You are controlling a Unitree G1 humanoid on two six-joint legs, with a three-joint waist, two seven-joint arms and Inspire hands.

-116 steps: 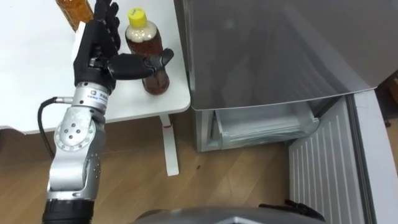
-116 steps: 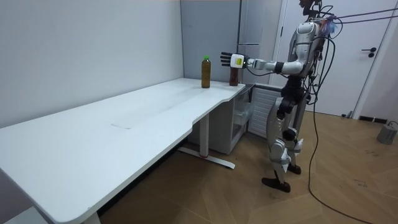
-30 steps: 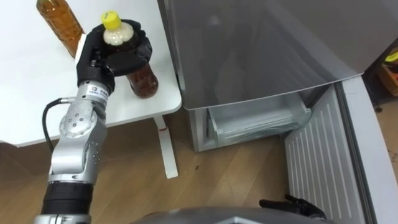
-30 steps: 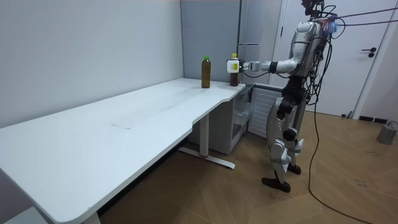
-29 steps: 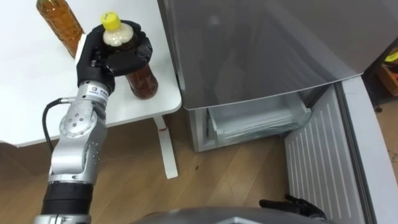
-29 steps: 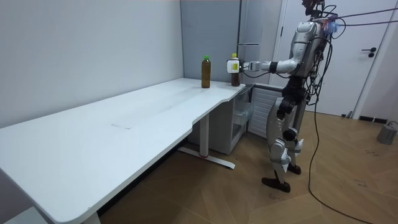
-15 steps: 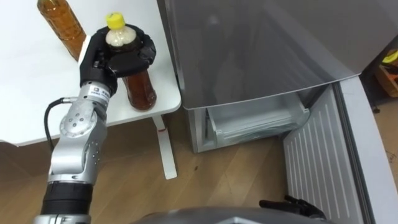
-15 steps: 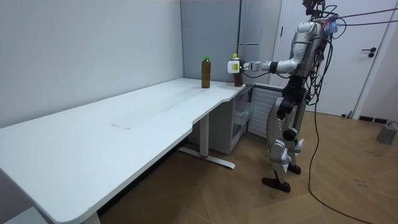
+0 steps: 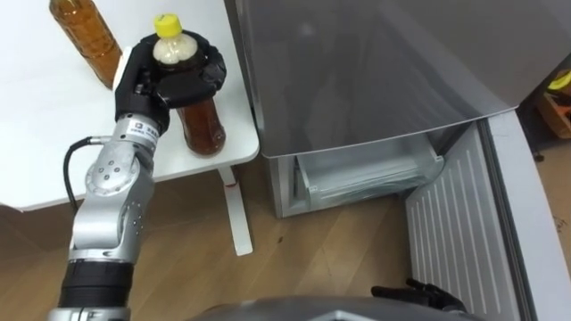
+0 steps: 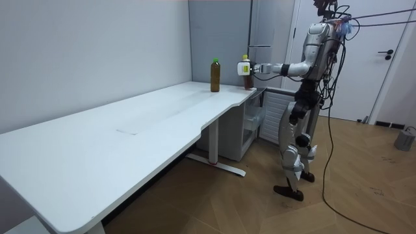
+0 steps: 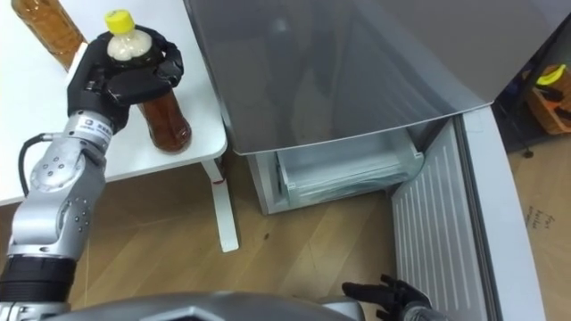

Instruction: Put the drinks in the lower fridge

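1. The left robot hand [image 9: 169, 80] is clamped round the shoulder of the yellow-capped bottle [image 9: 203, 125].
2. The bottle is upright over the counter [image 9: 53, 152] corner, just beside the fridge [image 9: 357, 71].
3. The lower fridge door [image 9: 464, 232] stands open.
4. The right robot hand [image 11: 384, 292] shows low; I cannot tell its state.

Bright, even indoor light. Soft sheen across grey fridge [image 9: 357, 62]. Faint shadow beneath tabletop [image 9: 45, 134], on floor [image 9: 178, 259].

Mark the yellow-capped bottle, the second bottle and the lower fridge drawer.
yellow-capped bottle [image 9: 203, 134], left eye view, lower body.
second bottle [image 9: 85, 36], left eye view, amber body.
lower fridge drawer [image 9: 375, 178], left eye view, clear front.
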